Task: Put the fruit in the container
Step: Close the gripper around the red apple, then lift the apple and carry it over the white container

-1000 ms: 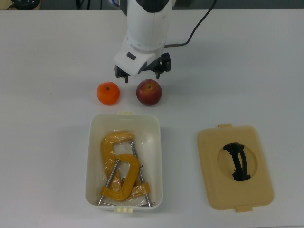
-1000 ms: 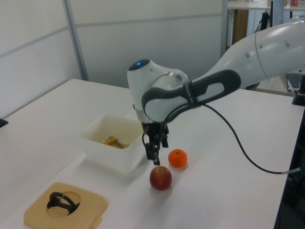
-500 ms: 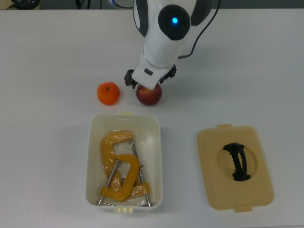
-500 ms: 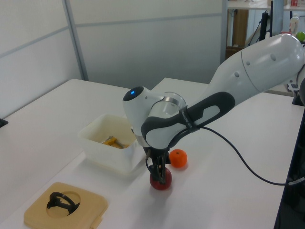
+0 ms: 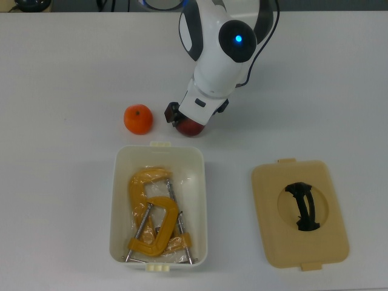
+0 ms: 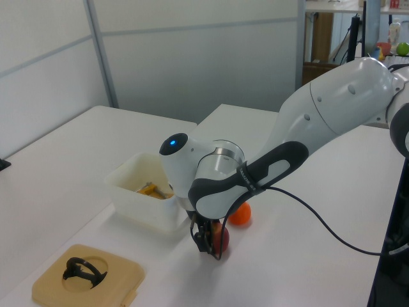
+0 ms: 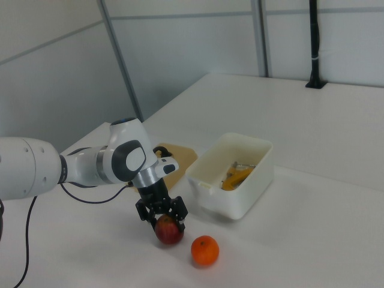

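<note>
Claw (image 7: pixel 163 217) straddling the apple (image 7: pixel 169 231) on the tabletop (image 5: pixel 60 79)
Fingers pressed against either side of the apple, clamping it; orange (image 5: pixel 138 119) lying just beside it; container (image 5: pixel 159 206) nearby, holding yellow clamps (image 5: pixel 153 215); lid (image 5: pixel 299 213) resting well apart.

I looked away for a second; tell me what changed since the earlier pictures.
The claw has come down from above the table onto the apple and now straddles it, one finger on each side; the apple has not visibly left its spot. The fingers have just closed on it. The orange, the container holding its yellow clamps, and the lid stayed where they were.
</note>
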`<state>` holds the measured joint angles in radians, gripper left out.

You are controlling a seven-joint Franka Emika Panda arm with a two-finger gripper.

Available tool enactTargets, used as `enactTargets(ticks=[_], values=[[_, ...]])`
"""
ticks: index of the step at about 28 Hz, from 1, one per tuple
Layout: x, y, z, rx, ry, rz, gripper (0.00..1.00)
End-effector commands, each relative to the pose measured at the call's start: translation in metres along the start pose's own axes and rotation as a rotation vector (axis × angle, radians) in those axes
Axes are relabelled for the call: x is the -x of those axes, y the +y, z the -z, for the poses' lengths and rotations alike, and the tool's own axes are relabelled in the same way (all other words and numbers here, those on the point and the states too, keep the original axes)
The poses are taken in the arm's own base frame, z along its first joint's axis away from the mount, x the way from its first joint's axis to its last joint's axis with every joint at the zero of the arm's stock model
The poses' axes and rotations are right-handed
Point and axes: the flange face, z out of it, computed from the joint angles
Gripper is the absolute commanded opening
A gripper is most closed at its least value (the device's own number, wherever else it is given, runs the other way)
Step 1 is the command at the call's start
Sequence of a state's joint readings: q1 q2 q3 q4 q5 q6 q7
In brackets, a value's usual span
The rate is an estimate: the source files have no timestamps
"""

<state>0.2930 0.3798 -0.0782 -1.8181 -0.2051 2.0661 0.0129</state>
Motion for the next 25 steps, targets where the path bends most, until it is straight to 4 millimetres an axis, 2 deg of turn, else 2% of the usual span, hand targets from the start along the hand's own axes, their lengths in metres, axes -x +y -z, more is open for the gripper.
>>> enactTargets(ticks=[1,3,4,7,8,9,11,14,15,21,25], values=[[0.0,0.0,0.016,0.009,0.021,-0.023,0.0],[-0.002,0.003,0.03,0.003,0.032,-0.033,0.0],[-0.005,0.008,0.046,-0.018,0.047,-0.054,0.0],[-0.009,0.023,0.072,-0.054,0.079,-0.096,0.0],[-0.01,0.031,0.08,-0.067,0.09,-0.115,0.0],[-0.013,0.048,0.099,-0.09,0.116,-0.154,0.0],[-0.015,0.062,0.118,-0.115,0.149,-0.19,0.0],[-0.016,0.087,0.137,-0.16,0.192,-0.257,0.0],[-0.014,0.104,0.145,-0.18,0.212,-0.295,0.0],[-0.012,0.149,0.156,-0.18,0.263,-0.368,0.01],[-0.02,0.16,0.147,-0.171,0.302,-0.387,0.08]])
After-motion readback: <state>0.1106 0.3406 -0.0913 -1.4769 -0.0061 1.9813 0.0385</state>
